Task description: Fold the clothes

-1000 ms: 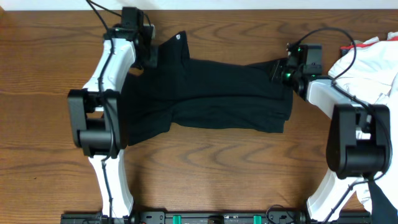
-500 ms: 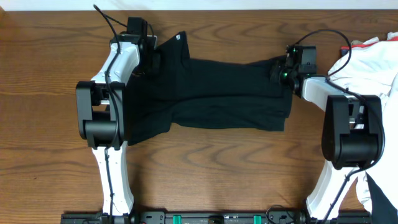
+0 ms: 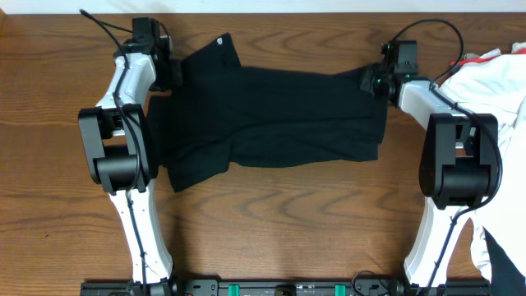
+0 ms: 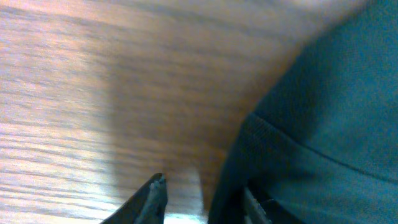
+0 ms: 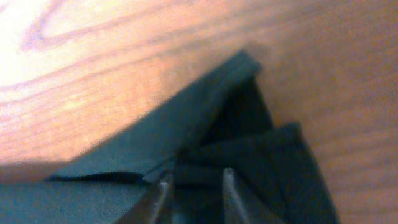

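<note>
Shirt [image 3: 279, 123] stretched wider toward upper left, flattened for folding. Right gripper [image 5: 196, 183] clenched on shirt corner; left gripper [image 4: 202, 196] grip cannot be told.

Stock on the table [image 3: 288, 230], 4 in number: 1 black shirt [image 3: 279, 115], bearing 1 small white logo [image 3: 220, 41]; 1 heap of white cloth [image 3: 493, 78] at the right edge; 2 robot arms, namely left arm [image 3: 115, 152] and right arm [image 3: 459, 160].

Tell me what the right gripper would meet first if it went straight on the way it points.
The black shirt: its bunched corner lies directly ahead of the right gripper, seemingly between its fingers. Past those folds only bare wooden table shows, though depth is unclear.
</note>
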